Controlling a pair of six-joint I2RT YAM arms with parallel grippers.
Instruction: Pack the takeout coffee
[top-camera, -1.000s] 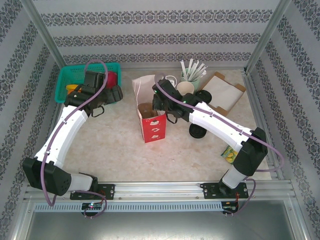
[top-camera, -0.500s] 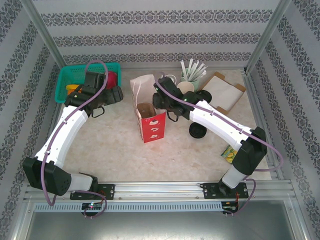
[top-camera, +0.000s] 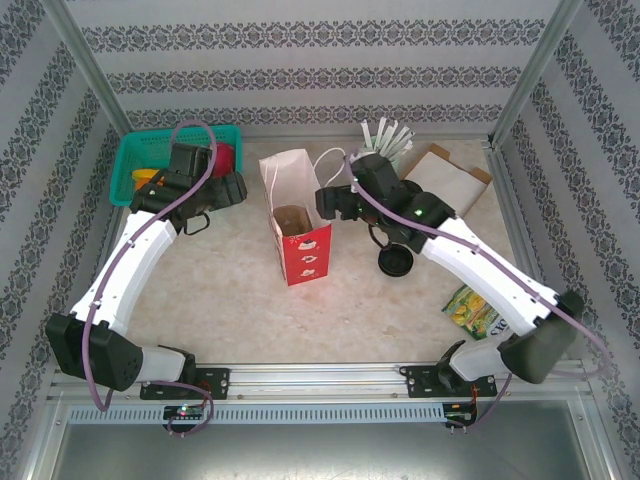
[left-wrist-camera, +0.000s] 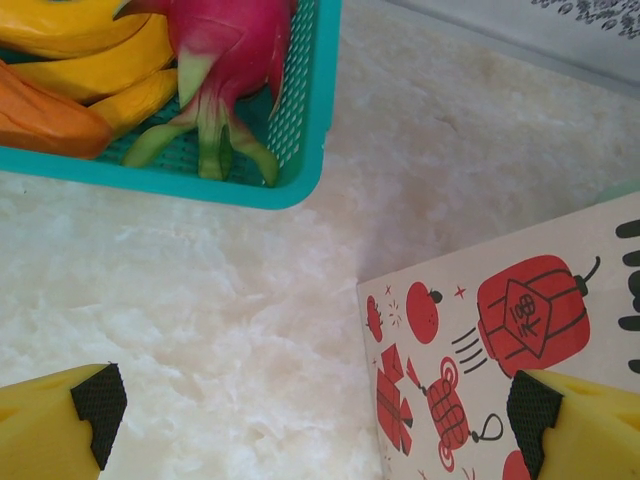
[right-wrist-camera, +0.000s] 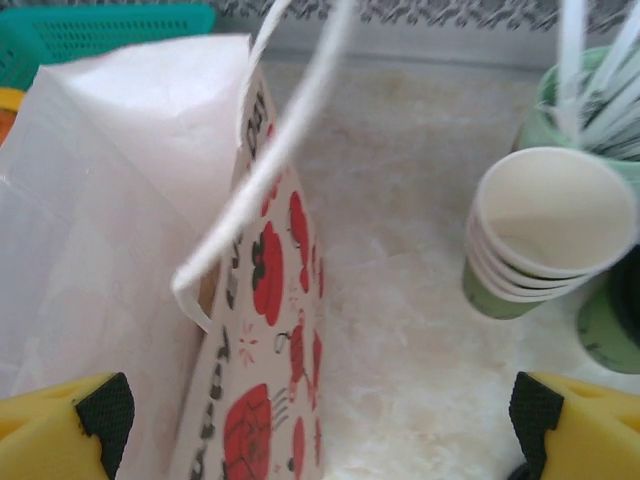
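As right gripper gapes, bag left, tabletop ahead

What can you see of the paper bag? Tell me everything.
The paper bag stands upright near the middle of the table, resting on it with its top open. Its walls look like thin paper. They are white inside and cream outside, printed with red lanterns and fruit, and the near face is red low down. White cord handles loop above the rim. Something brown sits inside.
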